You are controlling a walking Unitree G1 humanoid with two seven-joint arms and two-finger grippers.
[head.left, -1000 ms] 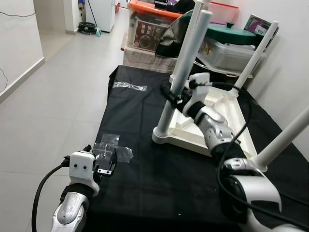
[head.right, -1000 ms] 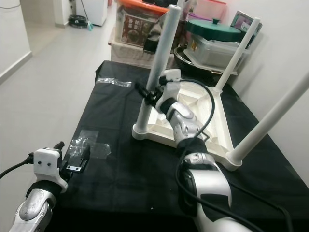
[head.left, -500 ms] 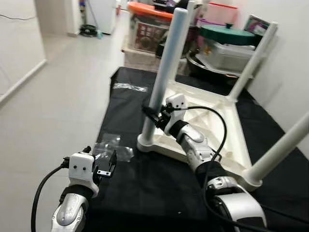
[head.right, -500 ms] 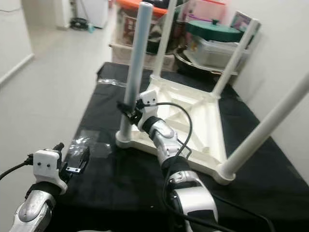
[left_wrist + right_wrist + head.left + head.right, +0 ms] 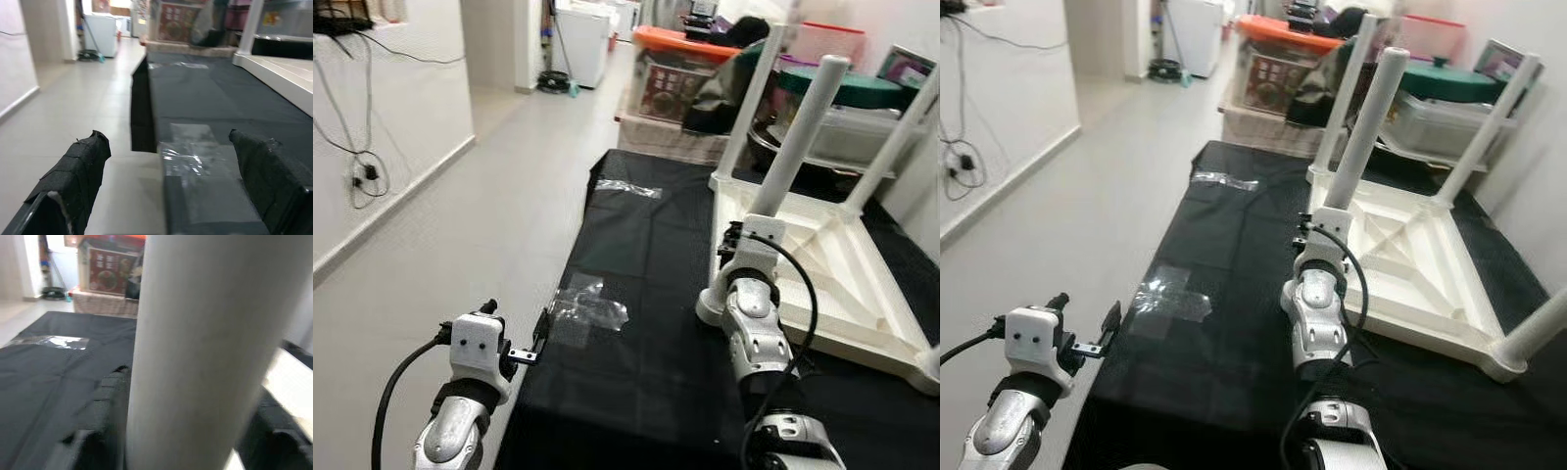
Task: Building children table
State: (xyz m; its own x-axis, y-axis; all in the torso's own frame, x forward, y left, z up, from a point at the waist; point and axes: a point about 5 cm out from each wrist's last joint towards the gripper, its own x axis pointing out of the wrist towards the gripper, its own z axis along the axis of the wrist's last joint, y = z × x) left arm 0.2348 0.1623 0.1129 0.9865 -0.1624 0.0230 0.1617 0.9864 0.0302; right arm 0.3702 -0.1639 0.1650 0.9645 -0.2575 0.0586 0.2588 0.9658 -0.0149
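A white children's table lies upside down on the black cloth, its legs pointing up. My right gripper is low on the near-left leg, just above its base. In the right wrist view that leg stands between my two black fingers, which press on both sides of it. My left gripper hovers at the cloth's near-left edge, open and holding nothing. Just past its fingers lies a crumpled clear plastic wrapper.
A second strip of clear plastic lies farther along the black cloth. Storage bins with an orange lid and a green pot lid crowd the far end. Bare tiled floor runs along the left, with wall cables.
The whole view has swung, so the camera moved. My right gripper has stayed on the leg, and the table corner shifted towards the wrapper and back. The left gripper stays open.
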